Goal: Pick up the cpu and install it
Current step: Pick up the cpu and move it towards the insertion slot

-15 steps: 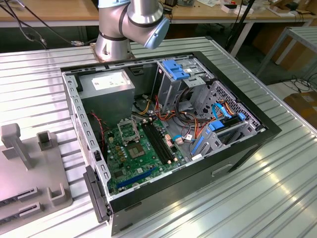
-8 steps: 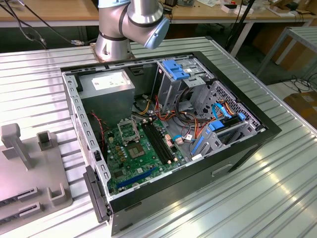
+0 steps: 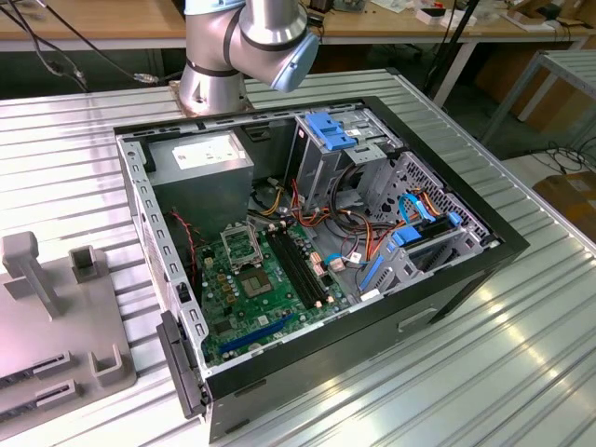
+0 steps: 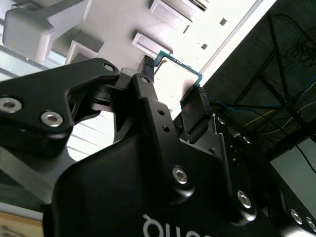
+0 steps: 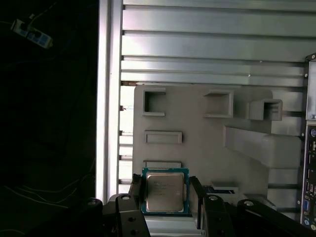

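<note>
Silvery on its face and green round the rim, the cpu (image 5: 165, 191) sits clamped between the two black fingers (image 5: 137, 188) of the gripper (image 5: 165, 186), one finger on each opposite edge, its flat face turned to the first wrist view's camera. In the second wrist view the gripper (image 4: 173, 83) is seen from behind and above, the jaws closed onto the cpu (image 4: 178, 74), whose green corner pokes out past the fingertips.

Below the chip lies a grey tray (image 5: 197, 133) with raised blocks and shallow slots, resting on a ribbed metal table (image 5: 207, 44). The cpu hangs over the tray's edge, beside a narrow slot. It does not touch the tray but is well clear of it.

From the exterior view, the arm (image 3: 251, 37) rises at the far side of the table (image 3: 74, 140). The tray (image 3: 37, 345) is on the exterior view's left, and an open black case (image 3: 466, 270) lies beside it. Inside the case is a green board (image 3: 251, 289) with a square metal-framed socket (image 3: 244, 244), well apart from the tray.
</note>
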